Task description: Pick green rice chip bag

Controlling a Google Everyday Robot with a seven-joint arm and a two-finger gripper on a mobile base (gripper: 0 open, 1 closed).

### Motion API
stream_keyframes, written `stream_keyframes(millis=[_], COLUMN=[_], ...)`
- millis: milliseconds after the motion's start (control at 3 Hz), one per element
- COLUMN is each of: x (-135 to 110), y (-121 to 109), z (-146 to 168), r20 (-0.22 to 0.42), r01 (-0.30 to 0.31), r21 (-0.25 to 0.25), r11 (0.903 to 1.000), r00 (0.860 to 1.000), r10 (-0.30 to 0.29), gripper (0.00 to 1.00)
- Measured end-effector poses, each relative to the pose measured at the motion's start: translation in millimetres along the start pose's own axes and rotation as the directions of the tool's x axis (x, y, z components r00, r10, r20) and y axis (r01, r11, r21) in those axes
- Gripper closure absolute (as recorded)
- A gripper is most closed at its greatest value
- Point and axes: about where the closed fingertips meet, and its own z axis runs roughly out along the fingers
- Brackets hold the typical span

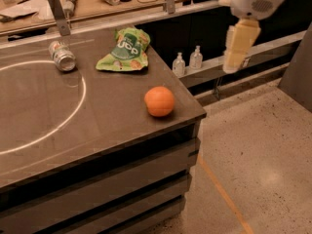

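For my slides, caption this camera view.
Gripper hangs beyond the counter's edge, far from the green rice chip bag lying behind the orange.

The green rice chip bag (124, 52) is bright green with large white lettering and small orange-tan chip pictures. The surface (112, 111) is dark grey-brown, marked with a thin white circle line (84, 89). An orange (159, 101) is plain orange; the can (62, 56) is silver. The cream-yellow hand (238, 48) hangs at upper right over the speckled beige floor (263, 145), which carries an orange stripe (222, 191).
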Motion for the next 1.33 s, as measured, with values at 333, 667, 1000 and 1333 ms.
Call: stream_keyframes(millis=[333, 667, 1000, 1333], x=[-66, -122, -123, -135], y=[-72, -116, -116, -113], z=[21, 15, 21, 61], r20=[0.099, 0.225, 0.235, 0.312], r01=[0.100, 0.167, 0.173, 0.218], r21=[0.066, 0.197, 0.187, 0.119], r11=[0.9928, 0.9661, 0.9670, 0.9686], r00=[0.989, 0.951, 0.948, 0.918], r10=[-0.106, -0.210, -0.215, -0.245], gripper=[0.00, 0.00, 0.00, 0.00])
